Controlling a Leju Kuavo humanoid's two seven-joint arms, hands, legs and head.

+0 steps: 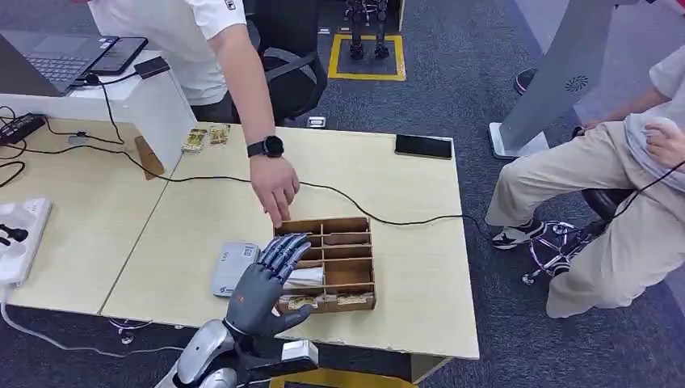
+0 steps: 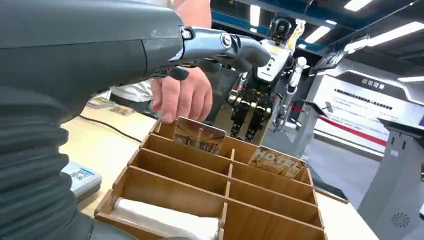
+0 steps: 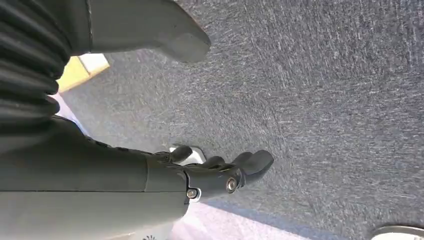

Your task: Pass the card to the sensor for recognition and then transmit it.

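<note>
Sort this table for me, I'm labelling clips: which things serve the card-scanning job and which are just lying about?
Job:
- wooden divided card box
- picture card standing in it
- grey flat card sensor
- left robot hand, open above the box

Lying about:
- black phone
- black cable
- white power strip

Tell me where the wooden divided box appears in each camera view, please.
Head view: the wooden divided box lies on the table's near part, under the left hand.
Left wrist view: it fills the lower middle, beyond the hand.
Right wrist view: not in it.
Shared landmark: the person's hand at the box's far edge.
</note>
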